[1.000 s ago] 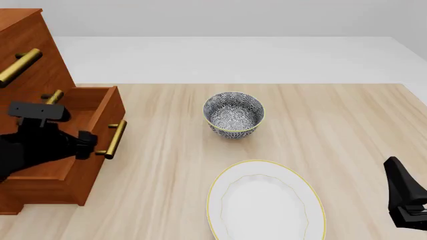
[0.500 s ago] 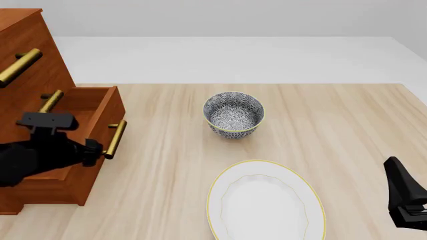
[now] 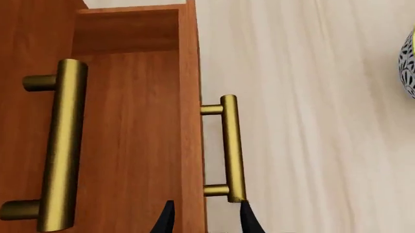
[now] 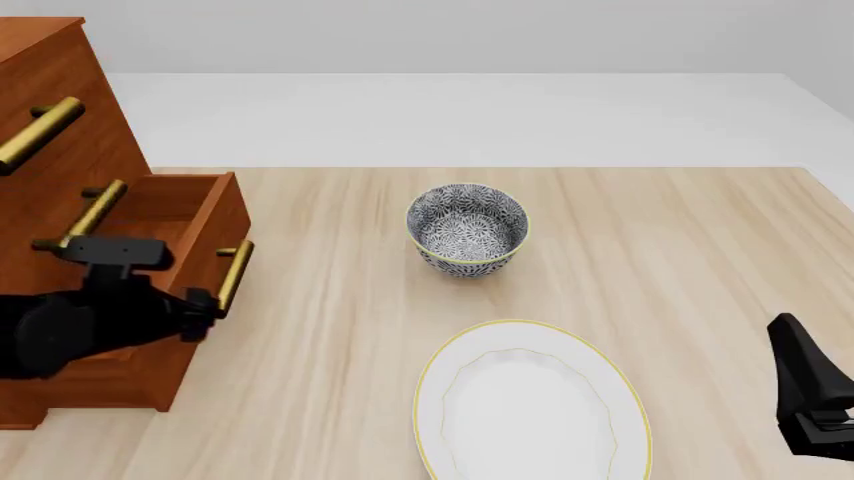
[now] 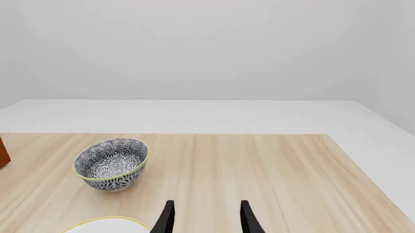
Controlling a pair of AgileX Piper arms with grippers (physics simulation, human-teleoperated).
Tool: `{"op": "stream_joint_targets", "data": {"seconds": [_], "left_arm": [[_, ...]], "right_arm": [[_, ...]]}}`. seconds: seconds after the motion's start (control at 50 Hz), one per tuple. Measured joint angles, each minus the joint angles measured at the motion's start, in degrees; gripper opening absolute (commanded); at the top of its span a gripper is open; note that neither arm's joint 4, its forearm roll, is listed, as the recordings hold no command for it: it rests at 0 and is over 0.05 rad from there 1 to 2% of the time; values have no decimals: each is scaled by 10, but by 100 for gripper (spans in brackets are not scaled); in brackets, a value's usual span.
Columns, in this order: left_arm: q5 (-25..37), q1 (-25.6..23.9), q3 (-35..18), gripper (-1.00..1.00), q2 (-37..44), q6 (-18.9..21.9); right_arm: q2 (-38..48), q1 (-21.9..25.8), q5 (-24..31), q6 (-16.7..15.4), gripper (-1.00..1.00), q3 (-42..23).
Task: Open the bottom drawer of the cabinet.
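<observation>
Standing at the table's (image 4: 694, 230) left edge, the cabinet (image 4: 80, 110) has its bottom drawer (image 4: 180, 215) pulled well out. My left gripper (image 3: 203, 221), fingers apart, sits at its handle (image 3: 232, 145) gripping nothing; my right gripper (image 5: 205, 217) idles parted near the right edge, so little is left.

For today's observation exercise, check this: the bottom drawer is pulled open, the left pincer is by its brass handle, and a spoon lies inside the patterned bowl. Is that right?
Not quite. The bottom drawer is open and the left pincer is by its handle, but the front view shows the patterned bowl empty, with no spoon.
</observation>
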Motion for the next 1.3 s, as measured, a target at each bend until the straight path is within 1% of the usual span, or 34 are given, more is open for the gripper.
{"op": "stream_joint_targets", "data": {"seconds": [0.54, 1.3], "left_arm": [[-9, -58, -5, 100, 10, -22], [-15, -145, -36, 100, 41, -48]], "right_arm": [[0, 0, 0, 0, 100, 0], [0, 0, 0, 0, 100, 0]]}}
